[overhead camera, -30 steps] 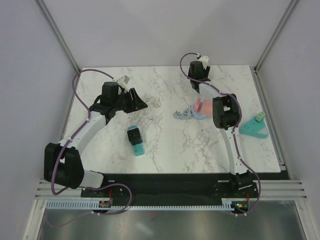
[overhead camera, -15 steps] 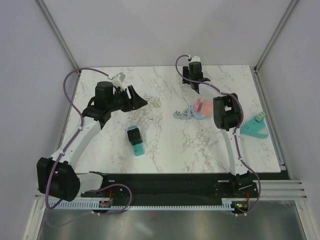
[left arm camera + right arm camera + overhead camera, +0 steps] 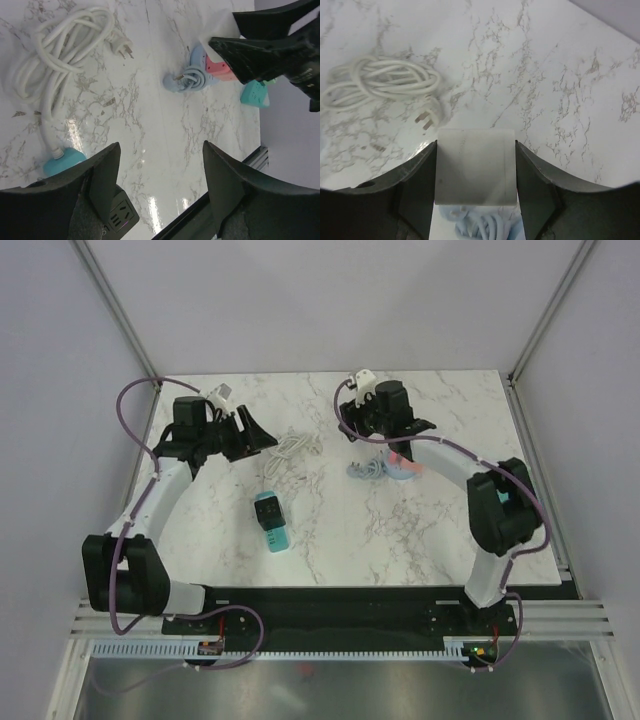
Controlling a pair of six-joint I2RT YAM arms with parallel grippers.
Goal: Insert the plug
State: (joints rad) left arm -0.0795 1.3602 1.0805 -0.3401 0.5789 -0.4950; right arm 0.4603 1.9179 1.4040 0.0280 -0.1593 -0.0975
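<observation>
A coiled white cable (image 3: pixel 288 448) with a three-pin plug (image 3: pixel 314 445) lies on the marble table, and shows in the left wrist view (image 3: pixel 60 50) with its plug (image 3: pixel 121 47). A teal power strip (image 3: pixel 271 522) lies nearer, its black socket face (image 3: pixel 117 215) by my left finger. My left gripper (image 3: pixel 257 435) is open and empty, left of the cable (image 3: pixel 160 150). My right gripper (image 3: pixel 355 430) is shut on a white square block (image 3: pixel 475 165) and hovers above a blue coiled cable (image 3: pixel 367 470), with the plug (image 3: pixel 425 119) ahead of it.
A pink socket block (image 3: pixel 405 462) lies beside the blue coil (image 3: pixel 187 80). A teal socket (image 3: pixel 255 92) lies farther right, hidden by my right arm in the top view. Grey walls and a metal frame enclose the table.
My left gripper has drawn back to the left, uncovering the white cable. My right gripper has swung from the back of the table to the left, over the blue coil, still holding the white block.
</observation>
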